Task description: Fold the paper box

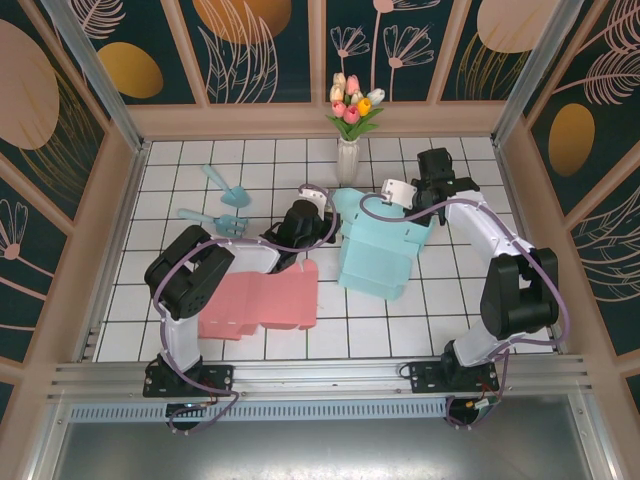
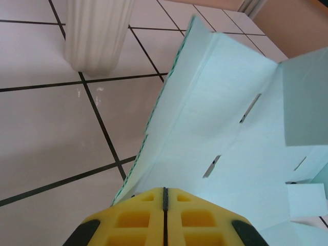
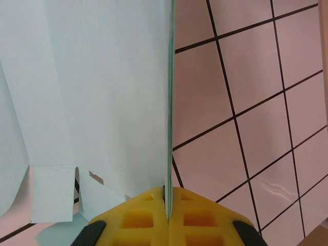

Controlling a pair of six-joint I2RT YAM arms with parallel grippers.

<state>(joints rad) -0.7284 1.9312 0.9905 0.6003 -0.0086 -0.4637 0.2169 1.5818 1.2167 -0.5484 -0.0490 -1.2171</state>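
The light blue paper box stands half-formed in the middle of the tiled table, with flaps sticking up at its top. My left gripper is at its left side, shut on the paper box. In the left wrist view the yellow fingertips meet at the base of a curved blue panel with slots. My right gripper is at the box's upper right. There its yellow fingers are shut on a thin blue wall seen edge-on.
A flat pink box blank lies at the front left by the left arm. A white vase of tulips stands just behind the box and shows close by. Two teal toy tools lie at the back left. Walls enclose the table.
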